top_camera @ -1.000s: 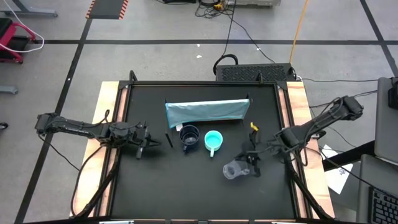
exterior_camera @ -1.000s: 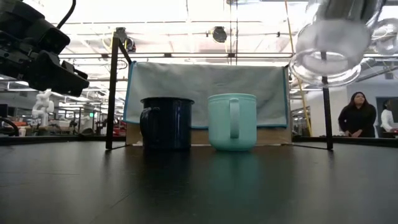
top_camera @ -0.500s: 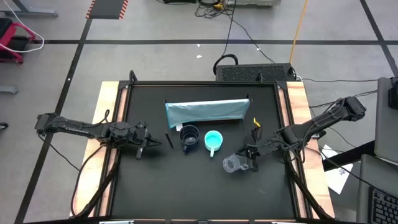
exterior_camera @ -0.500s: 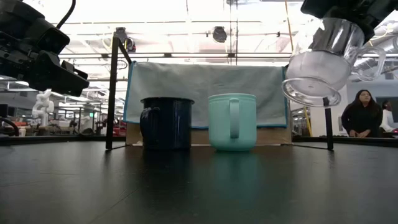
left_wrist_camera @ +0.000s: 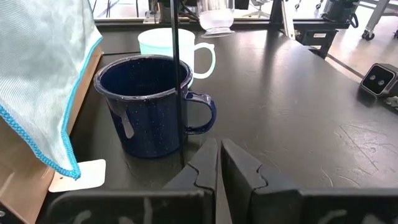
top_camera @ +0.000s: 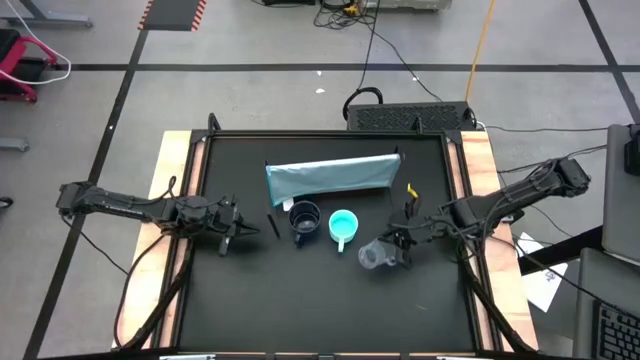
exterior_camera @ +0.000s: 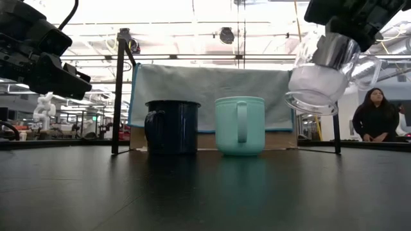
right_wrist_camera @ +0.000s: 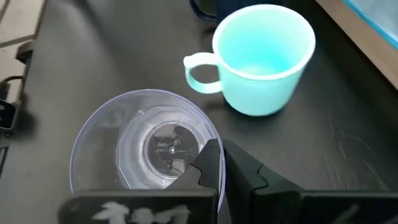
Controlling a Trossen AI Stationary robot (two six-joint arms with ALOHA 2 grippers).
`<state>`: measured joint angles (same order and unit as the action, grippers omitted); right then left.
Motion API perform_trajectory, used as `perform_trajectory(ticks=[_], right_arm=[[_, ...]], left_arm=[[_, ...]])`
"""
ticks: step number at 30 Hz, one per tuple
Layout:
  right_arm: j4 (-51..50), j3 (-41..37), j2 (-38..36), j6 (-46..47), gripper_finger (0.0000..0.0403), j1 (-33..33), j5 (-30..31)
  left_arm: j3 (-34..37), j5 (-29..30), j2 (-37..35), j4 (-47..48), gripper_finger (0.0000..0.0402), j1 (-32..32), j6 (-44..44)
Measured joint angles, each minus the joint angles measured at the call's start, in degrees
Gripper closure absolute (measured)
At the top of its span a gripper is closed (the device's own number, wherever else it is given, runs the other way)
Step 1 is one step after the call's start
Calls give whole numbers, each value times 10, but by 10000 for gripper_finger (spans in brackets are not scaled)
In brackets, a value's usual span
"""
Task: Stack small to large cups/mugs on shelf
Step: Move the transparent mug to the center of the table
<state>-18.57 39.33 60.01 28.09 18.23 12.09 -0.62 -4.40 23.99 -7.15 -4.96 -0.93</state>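
One clear mug (top_camera: 372,256) — right tool (top_camera: 398,249).

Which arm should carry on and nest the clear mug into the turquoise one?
The right. Its tool already grips the rim of the small clear greyish mug, held tilted in the air beside the bright turquoise mug. The left tool sits shut, short of the dark navy mug.

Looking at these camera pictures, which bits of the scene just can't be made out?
- Clear mug handle: low view, blurred against the bright room.
- Navy mug handle: low view, on its dark left edge, barely readable.
- Shelf: left wrist view, cut off by the picture's edge.
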Motion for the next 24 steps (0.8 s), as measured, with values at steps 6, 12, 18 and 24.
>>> perform_trajectory(ticks=[6,12,18,24], right_arm=[[-6,0,0,8,403,-16,-1],[-6,28,0,-3,403,-8,-2],[-28,91,21,-27,403,7,-1],[-159,207,98,-33,403,4,24]], left_arm=[[0,0,0,0,378,0,0],[0,0,0,1,378,0,4],[0,0,0,2,378,0,4],[0,0,0,4,378,0,8]])
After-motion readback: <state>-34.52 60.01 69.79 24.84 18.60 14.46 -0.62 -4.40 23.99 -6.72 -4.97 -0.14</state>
